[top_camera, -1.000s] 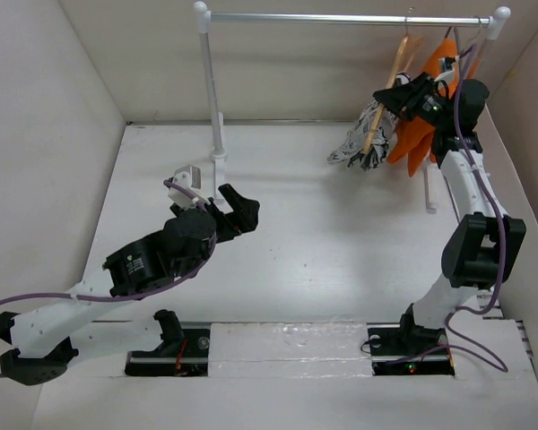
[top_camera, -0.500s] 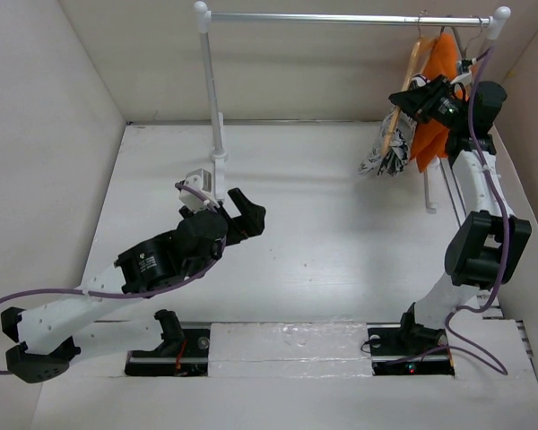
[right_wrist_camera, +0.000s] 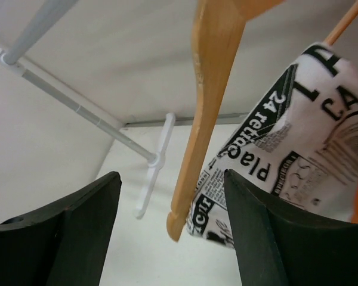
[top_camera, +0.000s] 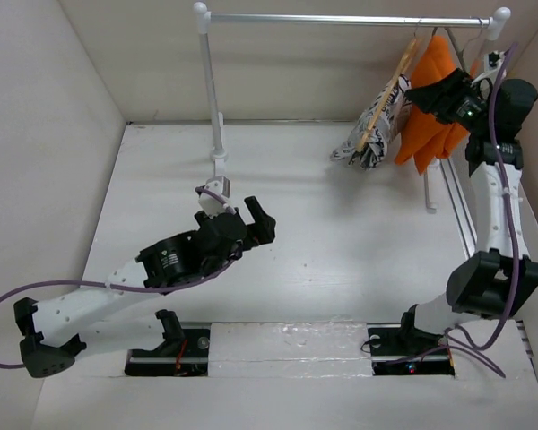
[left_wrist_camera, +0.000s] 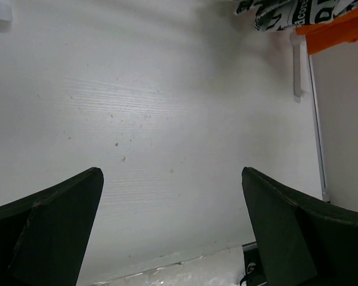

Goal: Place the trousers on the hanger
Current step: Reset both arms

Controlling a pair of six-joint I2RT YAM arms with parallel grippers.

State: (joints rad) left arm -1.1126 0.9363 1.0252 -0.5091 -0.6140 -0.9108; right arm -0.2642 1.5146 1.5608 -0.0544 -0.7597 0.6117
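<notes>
Right gripper [top_camera: 428, 92] [right_wrist_camera: 170, 176]: jaws apart, nothing between them; both dark fingers frame open space in the wrist view. Just beyond the fingers, the hanger [right_wrist_camera: 212, 71] [top_camera: 390, 90], light tan wood, one arm running down and slightly left to a rounded tip. Beside that arm, on its right, the trousers [right_wrist_camera: 286, 161] [top_camera: 377, 125]: white fabric w/ black newsprint, draped over the hanger's thin lower bar and hanging in a bunched fold below it.

Top view: hanger tilted, its lower end swung toward the left, hook end up at the rail [top_camera: 341, 18] near the rail's right end. Trousers are off the table [top_camera: 341, 233], carried wholly by the hanger. Orange garment [top_camera: 430, 116] hangs just right of the trousers; the right gripper sits in front of it, arm raised high along the right wall. Contact btw. gripper and orange garment cannot be told.

Left gripper [top_camera: 251, 219] [left_wrist_camera: 172, 173]: jaws wide apart, empty; only bare table shows between the fingers in the wrist view. It is held well above the table's left-centre, near the base of the rack post [top_camera: 211, 81], well apart from hanger and trousers. In the left wrist view, trousers [left_wrist_camera: 286, 12] and orange garment [left_wrist_camera: 337, 27] appear only at the top right edge, w/ the white rack foot [left_wrist_camera: 298, 65] below them.
</notes>
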